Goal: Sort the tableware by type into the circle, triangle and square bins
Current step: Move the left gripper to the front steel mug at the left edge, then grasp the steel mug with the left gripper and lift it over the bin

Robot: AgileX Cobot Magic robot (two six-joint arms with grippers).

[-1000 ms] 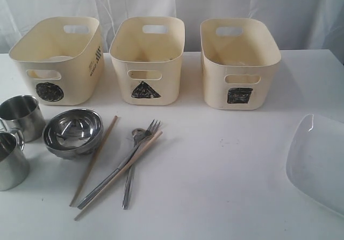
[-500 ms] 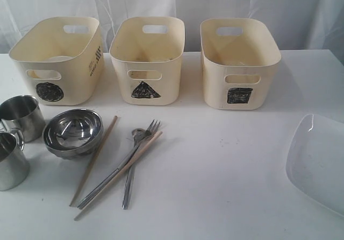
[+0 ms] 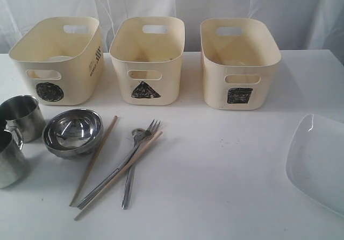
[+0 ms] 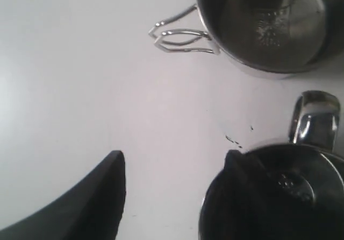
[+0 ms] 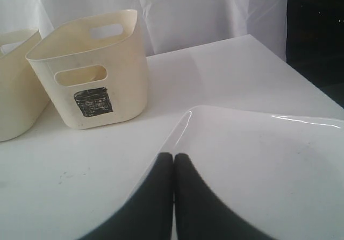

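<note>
Exterior view shows white table (image 3: pixel 226 164), pale curtains (image 3: pixel 215 3) behind; left hand (image 4: pixel 175 159) splayed, right hand (image 5: pixel 173 157) clenched, seemingly over plate (image 5: pixel 258 154).

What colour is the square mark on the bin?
The mark is scribbled black on the cream bin; clearest in the right wrist view.

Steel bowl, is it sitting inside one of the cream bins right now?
No, the steel bowl rests on the table in front of the circle-marked bin.
</note>
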